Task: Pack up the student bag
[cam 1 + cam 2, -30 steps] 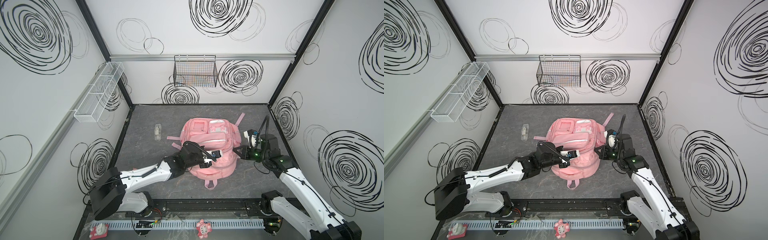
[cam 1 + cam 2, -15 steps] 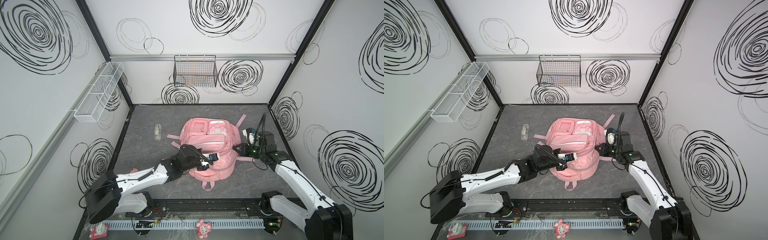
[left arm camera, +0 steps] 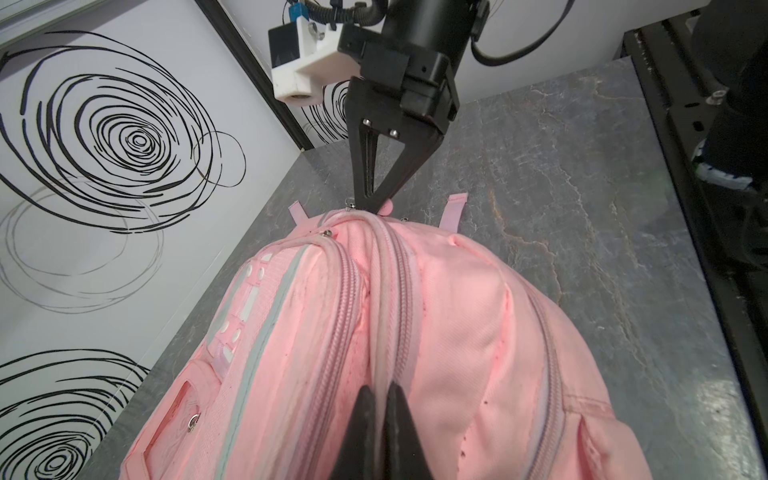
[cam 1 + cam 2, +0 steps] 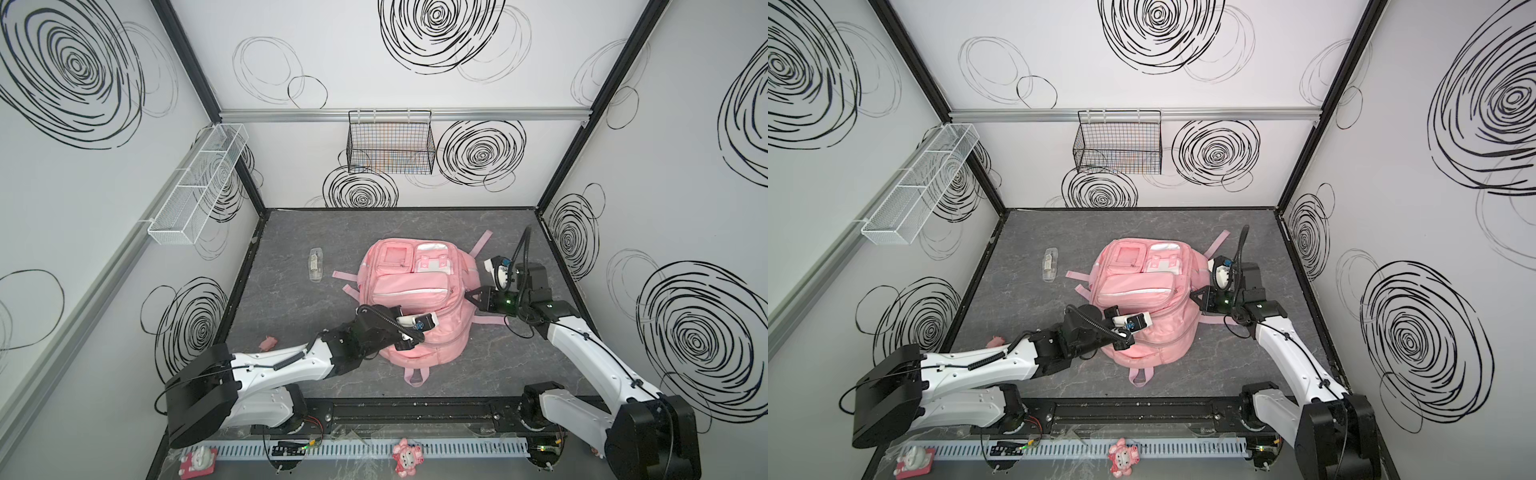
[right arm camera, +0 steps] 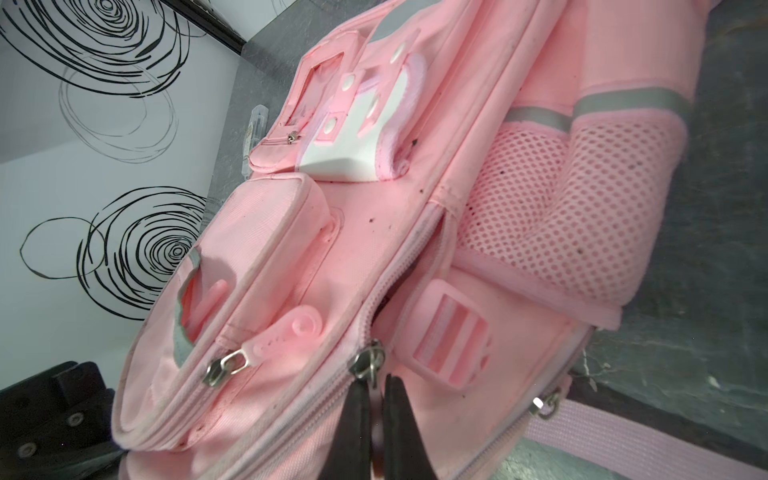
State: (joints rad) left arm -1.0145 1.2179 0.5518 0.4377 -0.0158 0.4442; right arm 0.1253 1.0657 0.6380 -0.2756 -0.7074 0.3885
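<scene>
Left gripper (image 3: 380,390) closed, pinching student bag (image 3: 457,332) seam

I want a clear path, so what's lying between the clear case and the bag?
Between the case and the bag, only the bag's strap ends on bare table, in both top views.

The student bag (image 4: 411,291) is matt pink woven cloth, lightly speckled with dirt. It has dull grey reflective stripes (image 5: 536,118), an open-mesh side pocket (image 5: 540,216), shiny metal zip pulls (image 5: 226,365) and a smooth plastic buckle (image 5: 449,336). The table (image 4: 332,232) looks like matt grey veined stone. The basket (image 4: 390,143) is thin black wire.
</scene>
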